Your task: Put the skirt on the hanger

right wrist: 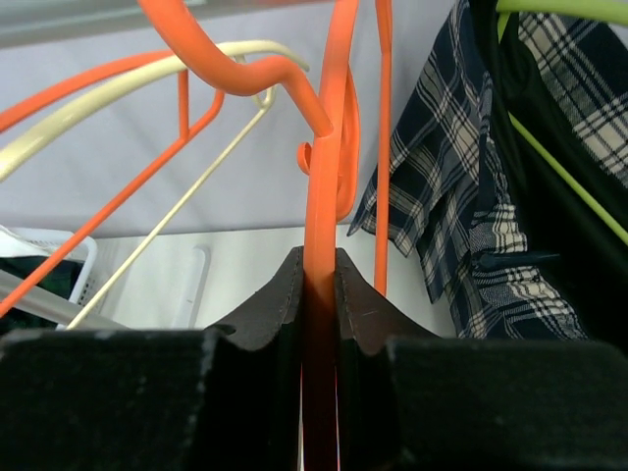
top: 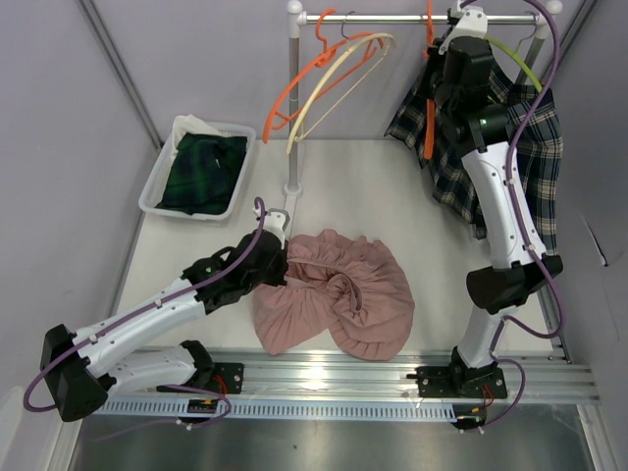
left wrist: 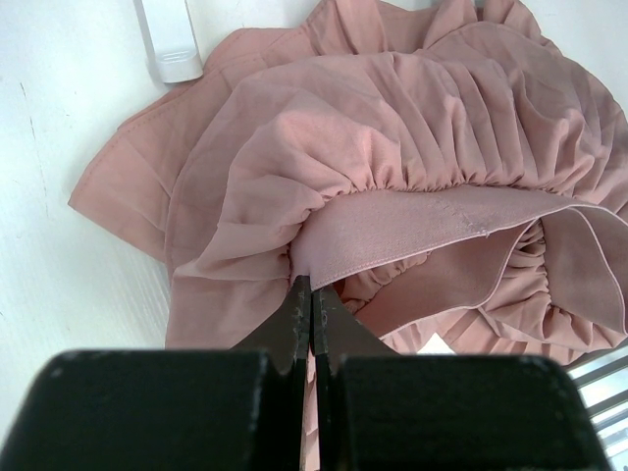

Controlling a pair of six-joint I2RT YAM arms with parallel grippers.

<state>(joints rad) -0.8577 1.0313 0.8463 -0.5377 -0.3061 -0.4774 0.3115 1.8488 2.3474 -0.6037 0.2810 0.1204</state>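
A pink pleated skirt (top: pixel 339 289) lies crumpled on the white table, near the front middle. My left gripper (top: pixel 279 253) is at the skirt's left edge. In the left wrist view my left gripper (left wrist: pixel 312 287) is shut on the smooth waistband of the pink skirt (left wrist: pixel 392 128). My right gripper (top: pixel 438 96) is raised at the clothes rail (top: pixel 392 18). In the right wrist view it (right wrist: pixel 319 257) is shut on the bar of an orange hanger (right wrist: pixel 322 177). That orange hanger (top: pixel 429 128) hangs beside the right arm.
A second orange hanger (top: pixel 294 83) and a cream hanger (top: pixel 339 78) hang on the rail's left part. A navy plaid skirt (top: pixel 540 147) hangs on a green hanger (top: pixel 515 61) at the right. A white bin (top: pixel 157 182) holding dark green plaid cloth stands at the back left. The rack's post (top: pixel 292 98) stands mid-table.
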